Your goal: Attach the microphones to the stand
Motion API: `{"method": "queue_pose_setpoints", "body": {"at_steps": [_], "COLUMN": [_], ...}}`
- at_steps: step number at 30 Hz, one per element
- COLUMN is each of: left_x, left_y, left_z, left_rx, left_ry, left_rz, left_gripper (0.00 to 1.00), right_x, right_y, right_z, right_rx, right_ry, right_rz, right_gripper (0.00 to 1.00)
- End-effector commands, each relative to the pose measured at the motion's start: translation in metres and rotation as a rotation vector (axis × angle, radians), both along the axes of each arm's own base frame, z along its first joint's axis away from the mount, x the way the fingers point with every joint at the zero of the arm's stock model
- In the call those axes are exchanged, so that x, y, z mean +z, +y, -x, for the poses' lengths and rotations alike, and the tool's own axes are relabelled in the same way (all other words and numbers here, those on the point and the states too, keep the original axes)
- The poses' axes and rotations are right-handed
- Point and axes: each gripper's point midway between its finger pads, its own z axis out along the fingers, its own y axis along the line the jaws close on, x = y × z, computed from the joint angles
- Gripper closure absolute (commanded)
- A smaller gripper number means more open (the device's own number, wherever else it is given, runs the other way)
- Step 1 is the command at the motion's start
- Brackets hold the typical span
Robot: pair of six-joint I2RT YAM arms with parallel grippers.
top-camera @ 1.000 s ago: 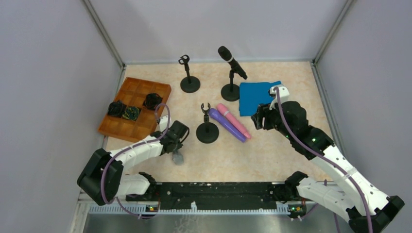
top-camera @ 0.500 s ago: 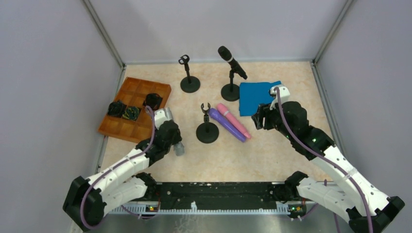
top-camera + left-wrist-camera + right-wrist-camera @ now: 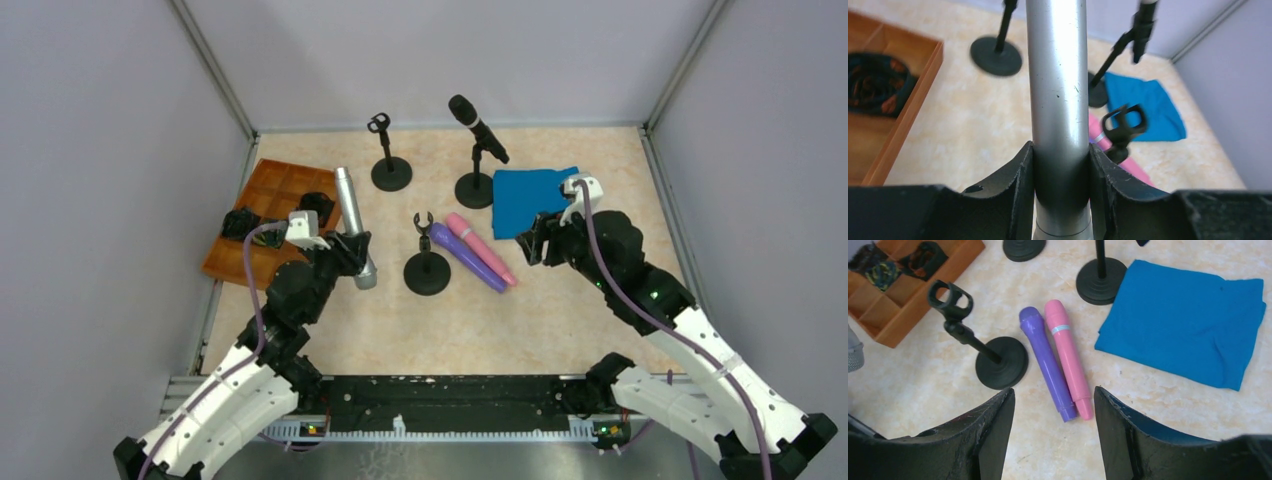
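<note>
top, silver mic (image 3: 350,212): off the desk (image 3: 560,320) now. A second ago it was low, head near the surface. Now it is raised, steeply tilted, head down, in front of the tray (image 3: 272,190).
top, meaning: pickup looks done. Next is probably the carry to a free stand.
top, stands: black mic (image 3: 478,127) already sits in the far right stand (image 3: 474,190). Far left stand (image 3: 389,170) and near stand (image 3: 427,270) are empty.
top, loose mics: pink mic (image 3: 480,247) and purple mic (image 3: 466,256) lie side by side, touching, just right of the near stand.
top, right jaws: hardly moved in the last second, hovering near the cloth (image 3: 530,195).
left wrist, left jaws: clamped on the silver mic (image 3: 1057,90) barrel, one pad on each side. The near stand (image 3: 1123,122) clip shows just right of the barrel.
right wrist, right jaws: spread, nothing between them, above the purple mic (image 3: 1047,360) and pink mic (image 3: 1068,357).
right wrist, cloth (image 3: 1188,320): blue, folded, apart from the mics.
desk: beige marbled top, matte.
room: plain grey walls on three sides, metal posts in the far corners.
</note>
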Motion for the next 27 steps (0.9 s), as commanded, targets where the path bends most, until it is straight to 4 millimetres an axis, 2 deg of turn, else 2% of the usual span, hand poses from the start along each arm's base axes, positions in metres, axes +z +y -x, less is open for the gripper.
{"method": "queue_pose_setpoints", "body": {"at_steps": [1, 7, 11, 13, 20, 25, 27], "left_x": [0.109, 0.183, 0.212, 0.221, 0.224, 0.225, 0.227], "left_y": [-0.017, -0.040, -0.064, -0.077, -0.120, -0.136, -0.143], "left_z": [0.014, 0.032, 0.039, 0.041, 0.039, 0.038, 0.040], "left_rx": [-0.149, -0.306, -0.436, -0.498, -0.697, -0.770, -0.802], "left_ry": [-0.348, -0.545, -0.612, -0.642, -0.668, -0.689, -0.695], "left_rz": [0.053, 0.060, 0.070, 0.092, 0.166, 0.240, 0.256], "left_gripper": [1.00, 1.00, 1.00, 1.00, 1.00, 1.00, 1.00], "right_x": [0.041, 0.073, 0.088, 0.103, 0.128, 0.146, 0.147], "right_y": [0.020, 0.045, 0.062, 0.074, 0.097, 0.105, 0.108], "right_z": [0.005, 0.013, 0.020, 0.030, 0.050, 0.066, 0.068], "right_rx": [0.093, 0.197, 0.286, 0.382, 0.588, 0.700, 0.722], "right_ry": [-0.103, -0.135, -0.144, -0.197, -0.322, -0.422, -0.450], "right_rz": [-0.152, -0.302, -0.382, -0.448, -0.557, -0.650, -0.670], "right_gripper": [0.41, 0.40, 0.40, 0.40, 0.39, 0.39, 0.39]}}
